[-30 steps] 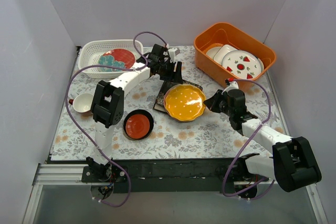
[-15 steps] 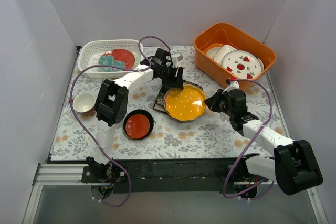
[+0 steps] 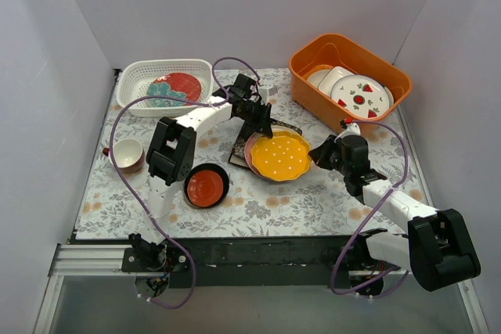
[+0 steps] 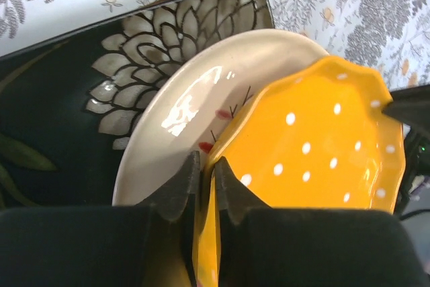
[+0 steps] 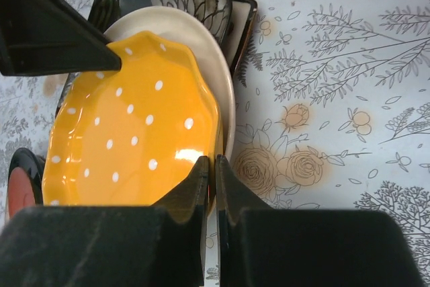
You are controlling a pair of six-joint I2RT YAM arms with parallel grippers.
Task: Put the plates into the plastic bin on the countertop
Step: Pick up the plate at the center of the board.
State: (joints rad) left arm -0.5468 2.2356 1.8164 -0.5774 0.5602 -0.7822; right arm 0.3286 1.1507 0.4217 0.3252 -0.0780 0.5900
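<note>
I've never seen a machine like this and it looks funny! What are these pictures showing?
It is a robot with two arms bolted to a table. One picture looks down from above; the two close-ups come from small cameras on each wrist. The left arm and the right arm each end in jaws, and both pairs are shut on opposite edges of the yellow dotted plate. Under it lie a cream plate and a dark flowered square plate. A white basket holds a teal-and-red plate. An orange tub, a red dish and a small cup are also there.
</note>
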